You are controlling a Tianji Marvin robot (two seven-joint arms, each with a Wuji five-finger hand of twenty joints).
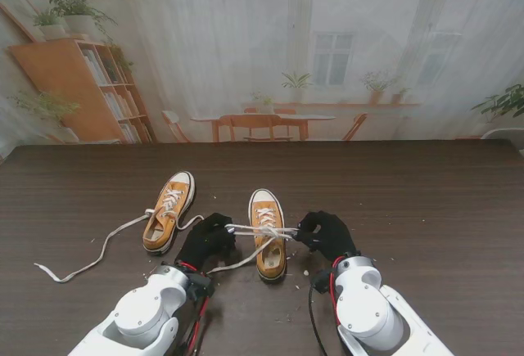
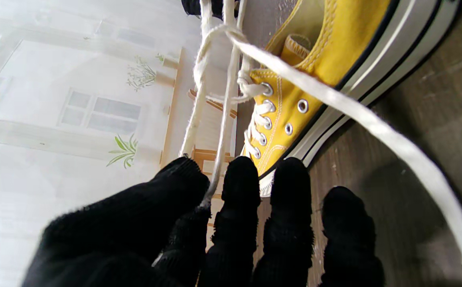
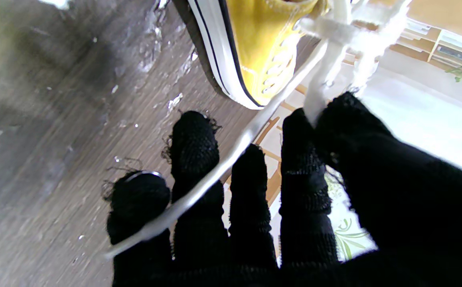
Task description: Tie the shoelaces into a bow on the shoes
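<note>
Two yellow sneakers with white toes lie on the dark table. The nearer shoe [image 1: 268, 244] sits between my hands. My left hand [image 1: 206, 240], in a black glove, is shut on a loop of its white lace [image 2: 219, 131], pinched between thumb and forefinger. My right hand [image 1: 326, 234] is shut on the other loop [image 3: 322, 85], on the shoe's right. The lace [image 1: 262, 229] runs taut across the shoe between both hands, crossed in a knot [image 2: 223, 30]. A loose lace end [image 2: 358, 115] trails toward me. The second shoe [image 1: 169, 210] lies farther left, its lace [image 1: 90, 261] spread loose on the table.
Small pale crumbs [image 1: 299, 307] dot the dark wooden table [image 1: 442, 209] near me. A printed backdrop of a room [image 1: 327, 53] stands along the far edge.
</note>
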